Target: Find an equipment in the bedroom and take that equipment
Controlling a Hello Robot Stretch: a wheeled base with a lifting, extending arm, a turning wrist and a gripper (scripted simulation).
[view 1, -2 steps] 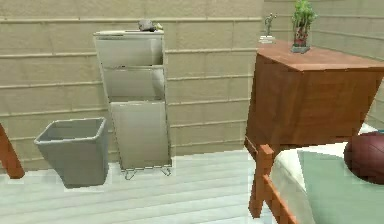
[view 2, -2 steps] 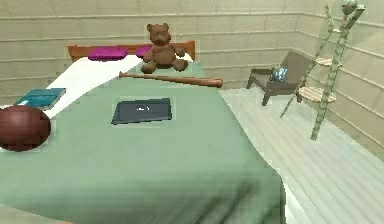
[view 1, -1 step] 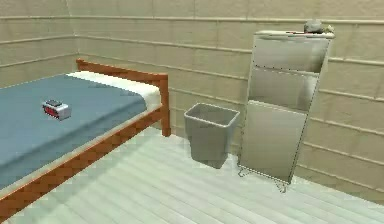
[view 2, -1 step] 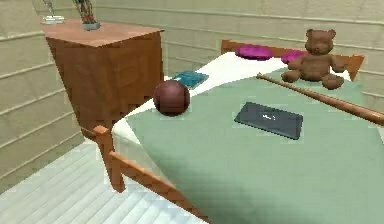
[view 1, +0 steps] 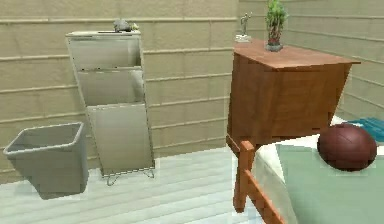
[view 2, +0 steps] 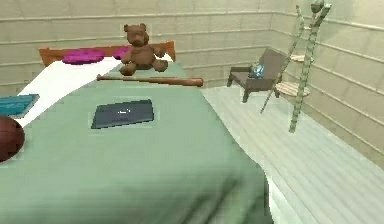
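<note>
green-covered bed (view 2: 130, 170), long brown wooden bat (view 2: 170, 80) lying across it, brown teddy bear (view 2: 140, 50) just behind, dark red-brown ball (view 1: 347, 147) on the bed, state of the jaws cannot be told

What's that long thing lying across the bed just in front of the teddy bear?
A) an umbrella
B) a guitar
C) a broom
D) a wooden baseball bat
D: a slim brown bat lies crosswise on the green bed, just below the seated teddy bear in the arm side view.

one bin (view 1: 48, 155), two shelf units (view 1: 112, 100), one dresser (view 1: 285, 95), one potted plant (view 1: 275, 25), one brown ball (view 1: 347, 147), one bed (view 2: 150, 170), one teddy bear (view 2: 142, 50), one wooden bat (view 2: 170, 80), one chair (view 2: 258, 78).
</note>
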